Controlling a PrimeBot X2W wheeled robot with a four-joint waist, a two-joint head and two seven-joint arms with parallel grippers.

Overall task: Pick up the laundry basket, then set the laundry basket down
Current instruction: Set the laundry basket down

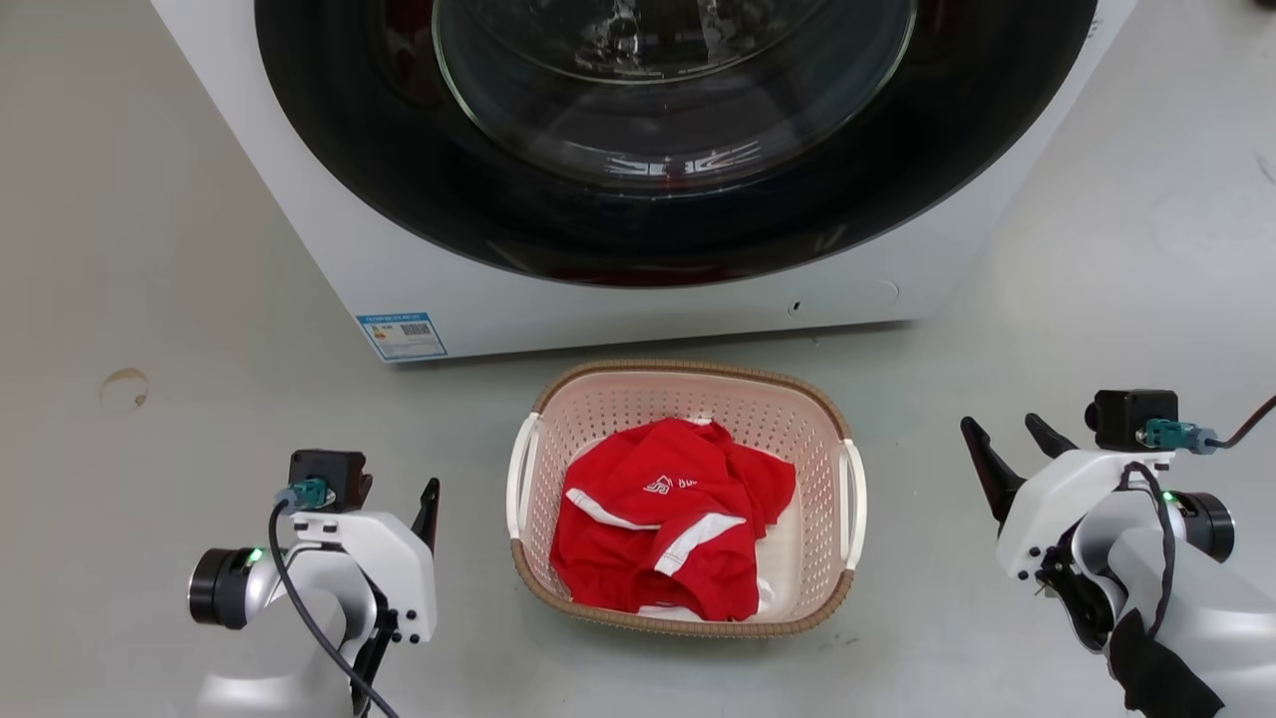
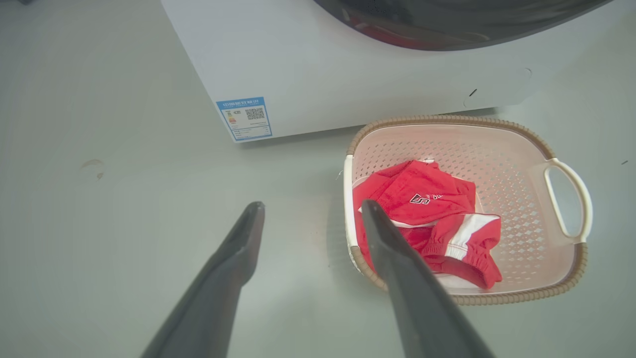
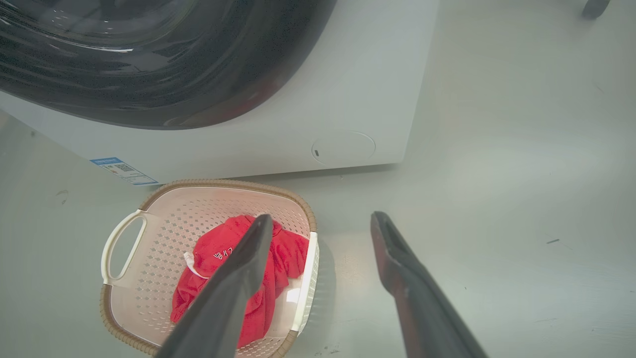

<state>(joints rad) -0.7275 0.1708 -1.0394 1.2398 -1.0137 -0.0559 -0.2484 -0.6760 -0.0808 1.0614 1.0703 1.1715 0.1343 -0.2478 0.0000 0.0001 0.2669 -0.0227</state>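
Left gripper [image 2: 312, 205] and right gripper [image 3: 322, 218] gaped wide, empty, flanking the laundry basket [image 1: 638, 399] on the floor [image 1: 150, 249]. Red clothing [image 1: 668, 519] hid much of its perforated pink-beige bottom; behind, the washing machine [image 1: 598, 309] was cut off above.

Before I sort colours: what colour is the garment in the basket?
The garment is red with white trim, clearest in head view.

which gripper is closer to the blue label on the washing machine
Left. The left gripper hovers below the blue label in the head view, left of the laundry basket; the right gripper is across on the basket's far side.
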